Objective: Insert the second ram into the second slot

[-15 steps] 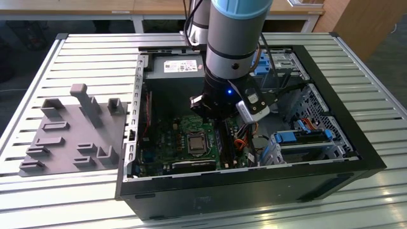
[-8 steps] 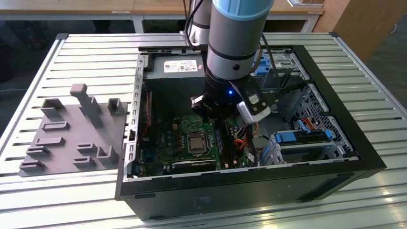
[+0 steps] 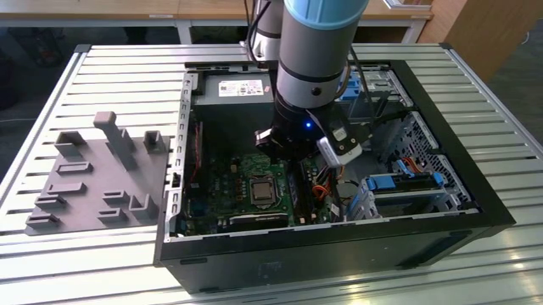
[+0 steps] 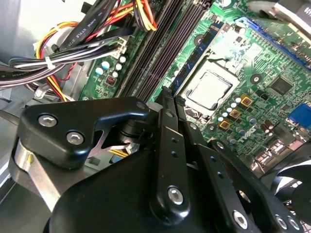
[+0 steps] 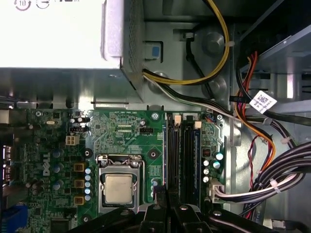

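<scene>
Both wrist views: gripper [image 4: 167, 97] above seated second ram [image 5: 196, 160].

Grey arm [image 3: 312, 57] with pale-blue cap; black gripper [image 4: 167, 104] links with silver screws

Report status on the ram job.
Pincer low over slots, beside CPU. Cannot tell whether it holds the ram. Cables run alongside slots.

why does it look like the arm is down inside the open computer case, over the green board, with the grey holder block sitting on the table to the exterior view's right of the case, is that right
One detail is off: in the exterior view the grey holder block sits on the table to the exterior view's left of the computer case, not its right. The arm is indeed down inside the case, over the green board.
</scene>
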Motion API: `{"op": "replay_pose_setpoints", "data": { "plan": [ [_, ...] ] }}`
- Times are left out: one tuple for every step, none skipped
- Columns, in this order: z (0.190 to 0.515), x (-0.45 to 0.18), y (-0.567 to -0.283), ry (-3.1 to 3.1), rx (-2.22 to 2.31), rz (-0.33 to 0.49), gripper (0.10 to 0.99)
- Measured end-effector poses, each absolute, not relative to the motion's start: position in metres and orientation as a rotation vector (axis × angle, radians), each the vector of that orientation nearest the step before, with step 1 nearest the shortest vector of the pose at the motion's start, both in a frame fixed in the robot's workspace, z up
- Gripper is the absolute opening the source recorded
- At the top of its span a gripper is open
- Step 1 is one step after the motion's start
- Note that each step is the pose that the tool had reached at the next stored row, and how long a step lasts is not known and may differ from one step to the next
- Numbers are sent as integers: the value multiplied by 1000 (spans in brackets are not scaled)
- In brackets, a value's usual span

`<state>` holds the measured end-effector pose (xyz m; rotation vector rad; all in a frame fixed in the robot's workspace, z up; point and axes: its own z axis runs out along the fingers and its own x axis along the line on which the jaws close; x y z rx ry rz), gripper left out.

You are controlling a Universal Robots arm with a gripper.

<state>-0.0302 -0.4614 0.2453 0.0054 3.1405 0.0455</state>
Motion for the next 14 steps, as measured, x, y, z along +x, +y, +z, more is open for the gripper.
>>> {"op": "replay_pose_setpoints", "data": {
  "plan": [
    [245,-30,-462,3141,5,45,133],
    [245,-30,-463,3141,5,46,133],
    [245,-30,-464,3141,5,46,133],
    [245,-29,-464,3141,6,46,133],
    [244,-29,-464,3141,7,46,133],
    [244,-28,-464,3141,9,46,133],
    [244,-27,-465,3141,11,46,133],
    [243,-26,-465,3141,12,46,133],
    [243,-26,-465,3141,12,46,133],
    [242,-26,-465,3141,12,46,133],
    [240,-26,-465,3142,12,46,133],
    [239,-26,-465,3142,12,46,133],
    [238,-26,-465,3142,12,46,133],
    [237,-26,-465,3142,12,46,133]
  ]
}}
